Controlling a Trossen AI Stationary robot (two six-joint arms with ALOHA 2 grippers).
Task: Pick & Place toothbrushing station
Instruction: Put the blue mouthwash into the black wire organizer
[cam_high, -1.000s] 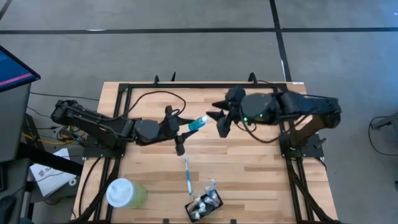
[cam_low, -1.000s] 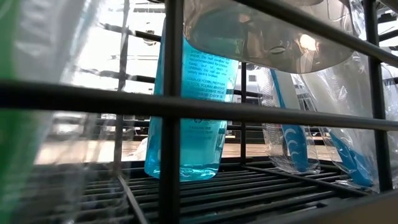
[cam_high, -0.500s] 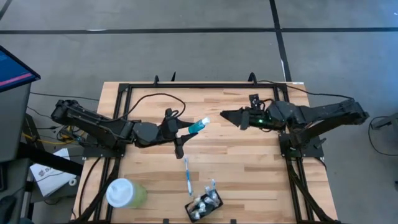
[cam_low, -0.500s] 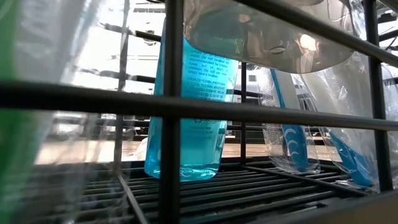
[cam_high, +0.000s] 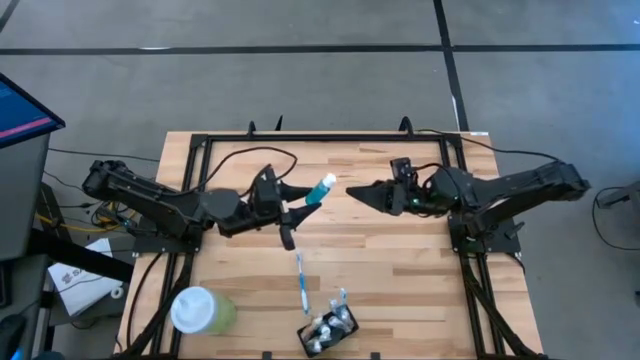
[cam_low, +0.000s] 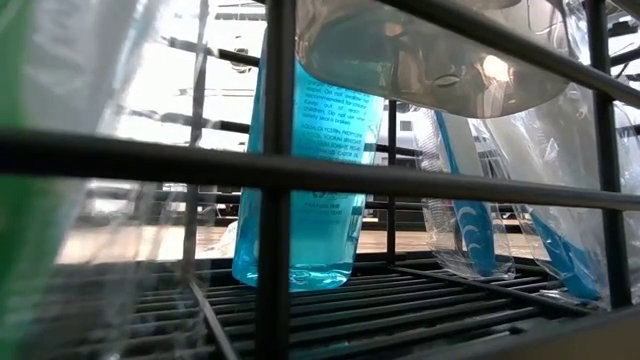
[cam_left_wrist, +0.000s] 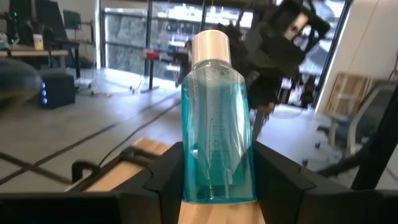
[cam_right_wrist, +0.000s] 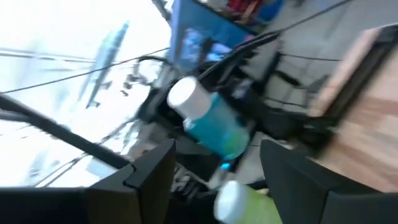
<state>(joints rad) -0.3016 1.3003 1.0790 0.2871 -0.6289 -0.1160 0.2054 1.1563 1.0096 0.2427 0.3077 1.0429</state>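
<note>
centrally on the wooden table (cam_high: 400, 262), a small teal bottle (cam_high: 319, 190) with a white cap is held clamped between the fingers of the left gripper (cam_high: 296, 205), as is confirmed in the left wrist view, where the bottle (cam_left_wrist: 216, 149) stands upright between the two dark fingers (cam_left_wrist: 163, 180). the capped end is pointed toward 1 o'clock; the right gripper (cam_high: 356, 190) is seen just beside it at 3 o'clock, apart from it, with its fingers spread and nothing between them; in the right wrist view the bottle (cam_right_wrist: 208, 122) is framed in the gap between them. a blue and white toothbrush (cam_high: 300, 283) is laid flat on the boards at 6 o'clock from the left gripper. the black holder (cam_high: 328, 330) with its packed contents is found at the table's near edge, just past the brush's lower end. a pale green cup (cam_high: 203, 311) with a white lid is seen at 9 o'clock from the holder.
</note>
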